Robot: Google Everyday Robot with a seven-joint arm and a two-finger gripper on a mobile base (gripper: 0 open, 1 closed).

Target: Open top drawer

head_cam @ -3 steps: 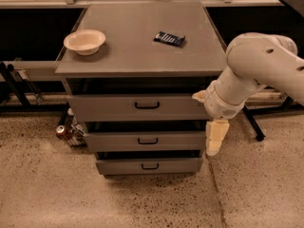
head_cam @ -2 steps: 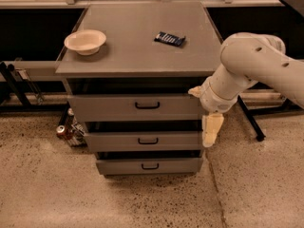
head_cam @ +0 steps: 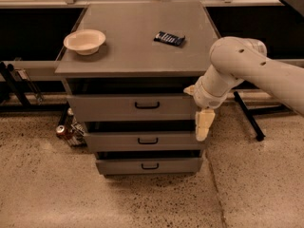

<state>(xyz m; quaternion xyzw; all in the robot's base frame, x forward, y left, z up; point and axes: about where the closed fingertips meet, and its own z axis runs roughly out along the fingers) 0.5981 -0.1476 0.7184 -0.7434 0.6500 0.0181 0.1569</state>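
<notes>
The top drawer (head_cam: 109, 107) is the widest grey drawer of the cabinet, shut, with a small black bar handle (head_cam: 147, 106) at its centre. Below it sit the narrower middle drawer (head_cam: 114, 141) and the smallest bottom drawer (head_cam: 123, 166), both shut. My gripper (head_cam: 204, 124) hangs downward at the cabinet's right front corner, level with the gap between top and middle drawers, right of the handle and apart from it. My white arm (head_cam: 256, 70) comes in from the right.
A white bowl (head_cam: 84, 41) and a dark flat packet (head_cam: 169, 38) lie on the cabinet top (head_cam: 137, 56). A can (head_cam: 62, 131) stands on the floor left of the cabinet. A black stand leg (head_cam: 248, 116) crosses the floor at the right. Speckled floor lies in front.
My arm and gripper have moved left, closer to the cabinet's right front corner. The drawers have not moved.
</notes>
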